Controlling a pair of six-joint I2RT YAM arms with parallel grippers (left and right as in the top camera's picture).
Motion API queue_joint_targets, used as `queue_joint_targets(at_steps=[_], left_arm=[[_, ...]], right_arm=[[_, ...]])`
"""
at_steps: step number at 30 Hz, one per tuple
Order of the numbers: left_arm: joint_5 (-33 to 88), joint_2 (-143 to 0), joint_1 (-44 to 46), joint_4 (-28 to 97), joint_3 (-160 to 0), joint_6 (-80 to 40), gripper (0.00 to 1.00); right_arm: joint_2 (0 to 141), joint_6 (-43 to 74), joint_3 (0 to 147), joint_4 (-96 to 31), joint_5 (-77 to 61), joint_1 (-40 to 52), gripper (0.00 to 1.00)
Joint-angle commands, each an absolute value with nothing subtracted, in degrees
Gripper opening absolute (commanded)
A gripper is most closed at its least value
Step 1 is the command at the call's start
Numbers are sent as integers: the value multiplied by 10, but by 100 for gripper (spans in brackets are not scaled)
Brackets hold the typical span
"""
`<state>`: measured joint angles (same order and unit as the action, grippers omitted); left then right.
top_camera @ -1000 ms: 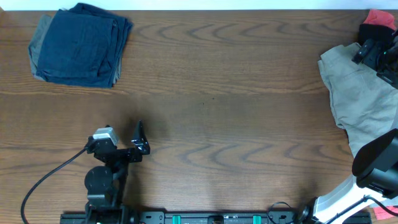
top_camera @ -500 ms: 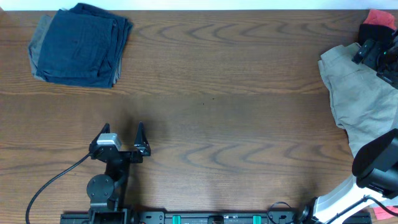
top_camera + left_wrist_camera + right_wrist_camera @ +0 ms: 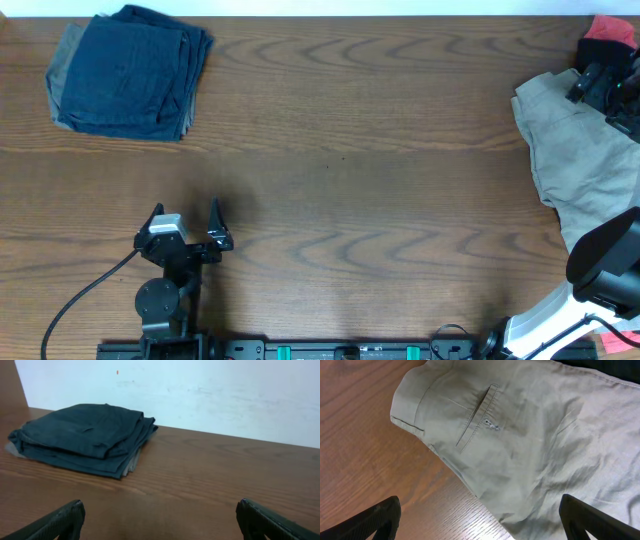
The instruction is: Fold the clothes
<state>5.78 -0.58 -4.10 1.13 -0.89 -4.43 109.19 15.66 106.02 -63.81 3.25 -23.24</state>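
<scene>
A brown wooden table (image 3: 380, 200) fills the overhead view, and behind its far edge stands a pale wall (image 3: 210, 390). The largest thing on the table is the beige-khaki pair (image 3: 580, 160). It lies spread and wrinkled at the right edge, not folded. On its far part, a back pocket (image 3: 477, 415) with a slit opening is seen in the right wrist view.

In the far left corner lies the dark navy-blue pair (image 3: 130, 70), folded into a thick, neat packet. A grey-green pair (image 3: 60, 85) is under it and shows only as a thin border on the left and right sides. A small piece of a coral-red garment (image 3: 610, 30) lies in the far right corner.

The left gripper (image 3: 185, 212) is raised over bare wood at the near left, well apart from the folded packet, with its fingers wide apart and nothing between them. The right gripper (image 3: 480, 502) hangs over the beige-khaki pair, its fingers also spread and not holding the cloth.
</scene>
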Motion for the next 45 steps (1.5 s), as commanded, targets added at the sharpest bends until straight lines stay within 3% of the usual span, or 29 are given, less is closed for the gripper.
queue_joint_targets(at_steps=[1,36,45], left_arm=[[67,-2,-44,36,-2,-36,98],[67,-2,-44,36,-2,-36,98],[67,-2,-44,36,-2,-36,98]], right_arm=[[1091,150,1062,-639,34,-236,99],[1088,150,1061,-639,34,-231,99],[963,150,1061,-639,34,-205,99]])
